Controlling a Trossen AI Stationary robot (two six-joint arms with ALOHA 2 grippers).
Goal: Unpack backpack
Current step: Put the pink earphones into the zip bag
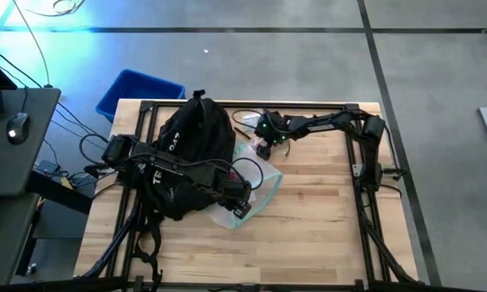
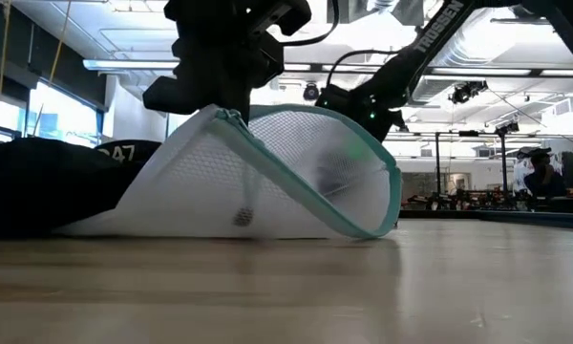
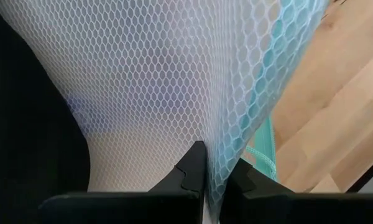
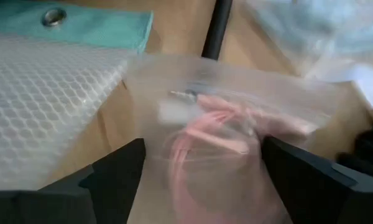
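The black backpack lies on the table's left half. A white mesh pouch with teal trim lies beside it on the right, one edge raised. My left gripper is shut on this pouch; it also shows in the low view. My right gripper is open at the far middle of the table. Its fingers stand on either side of a clear plastic bag holding a pink cord. My left gripper pinches the mesh wall of the pouch between its two fingers, close beside the teal zipper edge. It comes from above, pointing down. That edge is held up like a tent, while the pouch's bottom rests on the table. My right gripper: I cannot tell whether its fingers touch the clear bag.
A blue bin stands on the floor beyond the table's far left corner. The dark frame rail runs along the far edge. Bare wood lies on the right and near parts. A desk with a mouse stands at the left.
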